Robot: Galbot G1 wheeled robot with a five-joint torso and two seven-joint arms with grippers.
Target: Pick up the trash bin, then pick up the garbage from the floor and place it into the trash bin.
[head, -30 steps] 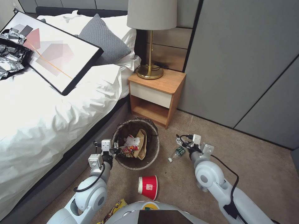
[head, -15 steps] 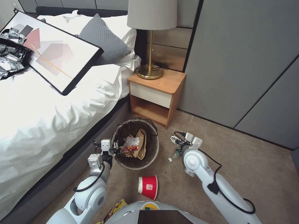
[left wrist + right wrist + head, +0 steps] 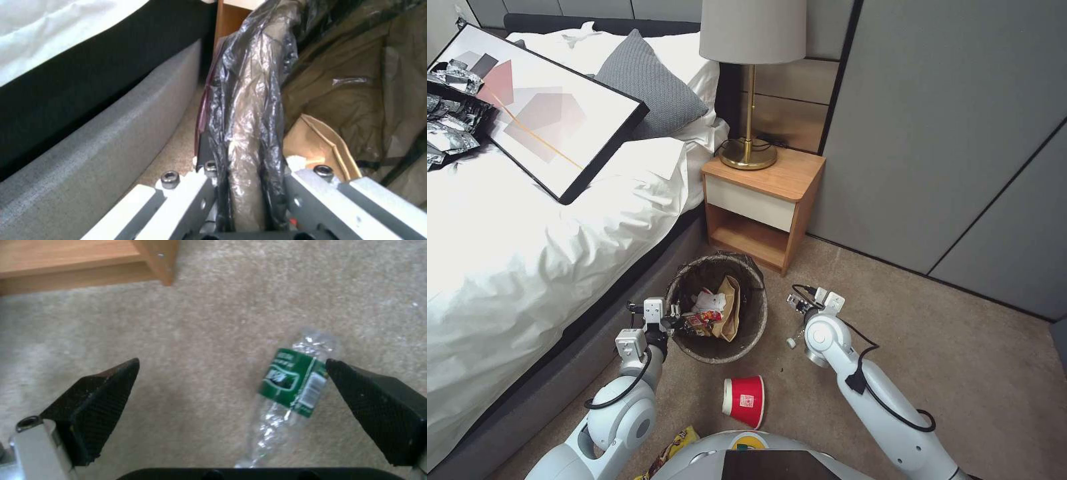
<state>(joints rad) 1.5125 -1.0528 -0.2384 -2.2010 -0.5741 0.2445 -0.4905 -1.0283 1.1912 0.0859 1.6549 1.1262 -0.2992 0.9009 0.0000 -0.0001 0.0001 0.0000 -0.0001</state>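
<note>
The trash bin (image 3: 740, 347), with a dark liner over its rim, stands on the carpet beside the bed and holds a brown paper bag (image 3: 730, 308), a white tissue (image 3: 710, 302) and wrappers. My left gripper (image 3: 671, 321) is shut on the bin's near-left rim; in the left wrist view the liner-covered rim (image 3: 249, 126) runs between its fingers (image 3: 186, 196). My right gripper (image 3: 232, 363) hangs open just above a clear green-labelled bottle (image 3: 291, 378), which lies on the carpet close to one black pad (image 3: 378, 406). In the head view the right gripper (image 3: 798, 304) covers most of the bottle (image 3: 791, 343).
A red-and-white paper cup (image 3: 744, 400) lies on its side near my base, and a yellow wrapper (image 3: 671, 449) lies to its left. The wooden nightstand (image 3: 760, 200) with a lamp stands behind the bin, the bed (image 3: 527, 267) to the left. Open carpet extends to the right.
My right arm has swung left toward the bin and now sits over the bottle, hiding most of it. The left gripper and the bin have not moved.
</note>
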